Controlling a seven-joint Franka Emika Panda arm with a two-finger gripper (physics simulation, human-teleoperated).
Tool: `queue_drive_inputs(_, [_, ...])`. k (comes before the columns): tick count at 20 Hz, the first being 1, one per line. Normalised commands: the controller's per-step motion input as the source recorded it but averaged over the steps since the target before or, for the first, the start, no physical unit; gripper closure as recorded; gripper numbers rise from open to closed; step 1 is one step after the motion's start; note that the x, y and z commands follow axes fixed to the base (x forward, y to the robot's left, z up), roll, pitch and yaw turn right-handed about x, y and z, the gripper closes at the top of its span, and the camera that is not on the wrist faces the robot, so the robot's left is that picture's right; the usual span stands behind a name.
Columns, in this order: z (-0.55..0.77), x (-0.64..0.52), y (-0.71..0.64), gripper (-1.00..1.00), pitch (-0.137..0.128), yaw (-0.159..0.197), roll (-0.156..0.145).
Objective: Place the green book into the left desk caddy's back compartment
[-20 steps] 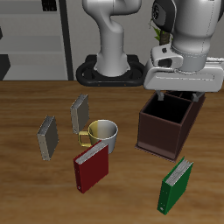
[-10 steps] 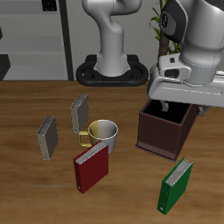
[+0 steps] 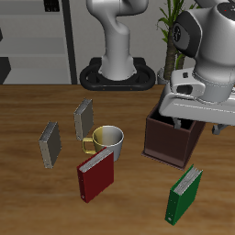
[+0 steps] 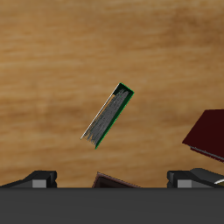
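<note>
Since the earlier frame the arm has shifted sideways and up, away from the mug (image 3: 107, 139). Nearest the desk's (image 3: 37, 197) front edge stands the green book (image 3: 184, 194), untouched. Behind it sits the left desk caddy (image 3: 174, 135). Above hover the fingers (image 4: 112, 178), spread wide and empty.

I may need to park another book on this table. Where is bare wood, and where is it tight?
Bare wood lies between the dark red book and the upright green book, along the front edge, and behind the two grey books toward the robot base. It is tight around the yellow-handled mug, which the red book and a grey book flank closely, and by the dark brown caddy.
</note>
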Motion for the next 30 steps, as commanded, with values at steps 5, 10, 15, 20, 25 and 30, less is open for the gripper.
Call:
queue_drive_inputs(5, [-0.34,0.13,0.09,-1.00,-0.023,-0.046,0.016])
queue_drive_inputs(10, [-0.40,0.14,-0.01,-1.00,-0.012,-0.041,0.000])
queue_drive_inputs(15, [-0.26,0.09,-0.02,-1.00,0.023,-0.022,-0.006])
queue_drive_inputs(20, [-0.32,0.09,-0.10,-1.00,0.037,-0.013,-0.014])
queue_drive_inputs(25, [-0.29,0.08,-0.13,-1.00,0.037,-0.026,-0.023])
queue_drive_inputs(30, [-0.45,0.12,0.00,-1.00,0.073,-0.021,0.008])
